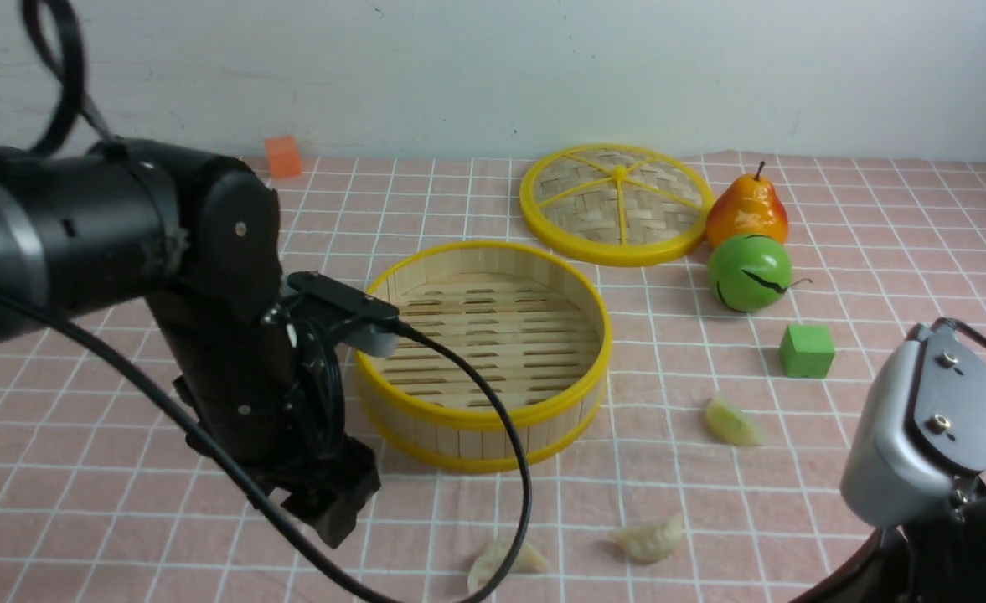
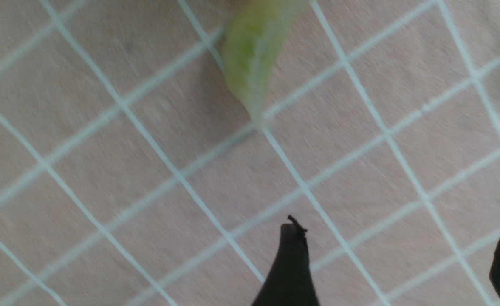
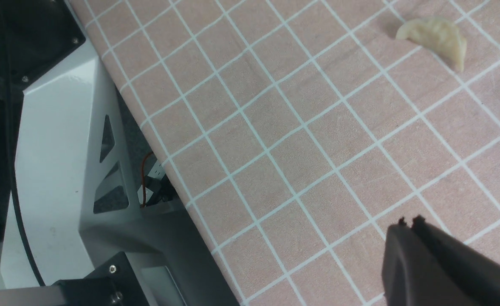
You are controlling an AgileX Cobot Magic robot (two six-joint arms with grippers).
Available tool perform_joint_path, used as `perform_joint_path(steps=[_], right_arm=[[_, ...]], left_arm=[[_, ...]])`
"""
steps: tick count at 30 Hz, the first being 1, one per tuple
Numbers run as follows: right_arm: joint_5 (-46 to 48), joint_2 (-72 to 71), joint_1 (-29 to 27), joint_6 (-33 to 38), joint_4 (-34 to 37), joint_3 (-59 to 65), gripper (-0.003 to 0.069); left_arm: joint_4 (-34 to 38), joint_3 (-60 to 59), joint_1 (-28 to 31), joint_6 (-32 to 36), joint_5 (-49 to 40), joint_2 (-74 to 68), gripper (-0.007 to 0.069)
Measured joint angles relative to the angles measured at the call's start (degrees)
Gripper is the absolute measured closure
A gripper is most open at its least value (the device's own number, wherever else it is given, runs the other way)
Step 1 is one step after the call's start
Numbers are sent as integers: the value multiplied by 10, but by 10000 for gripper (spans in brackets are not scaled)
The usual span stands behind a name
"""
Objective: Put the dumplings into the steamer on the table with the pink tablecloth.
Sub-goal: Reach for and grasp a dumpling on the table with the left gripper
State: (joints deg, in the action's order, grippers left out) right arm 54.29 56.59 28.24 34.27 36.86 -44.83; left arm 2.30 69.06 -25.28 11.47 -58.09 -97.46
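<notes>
The steamer (image 1: 484, 419) stands on the pink tablecloth (image 1: 677, 352) mid-table, with nothing inside it. Three pale dumplings lie on the cloth in front of it: one (image 1: 731, 421) to its right, one (image 1: 650, 538) nearer me, one (image 1: 501, 563) at the front edge. My left gripper (image 2: 398, 250) hangs low over the cloth just left of the steamer, open and holding nothing. Beyond its fingertips (image 2: 291, 255) a blurred green dumpling (image 2: 252, 55) lies on the cloth, apart from them. My right gripper (image 3: 409, 222) is shut and holds nothing, above the cloth near the table's edge. A cream dumpling (image 3: 436, 36) lies some squares away from it.
The woven lid (image 1: 618, 201) lies behind the steamer. To the right are a pear (image 1: 748, 209), a green ball (image 1: 750, 272) and a green cube (image 1: 807, 350). An orange cube (image 1: 283, 157) sits at the back wall. The robot's grey base (image 3: 58, 170) adjoins the table edge.
</notes>
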Motion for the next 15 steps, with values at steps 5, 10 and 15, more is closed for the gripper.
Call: perform_joint_path(steps=[5,10,15], right_arm=[[-7,0,0,0,0,0,651],[-8,0,0,0,0,0,648],[-9,0,0,0,1,0,645]], left_arm=[[-73,0,0,33,88,-50,70],[-78,1,0,34,140,-94,122],[-48,7,0,14,147,-122,255]])
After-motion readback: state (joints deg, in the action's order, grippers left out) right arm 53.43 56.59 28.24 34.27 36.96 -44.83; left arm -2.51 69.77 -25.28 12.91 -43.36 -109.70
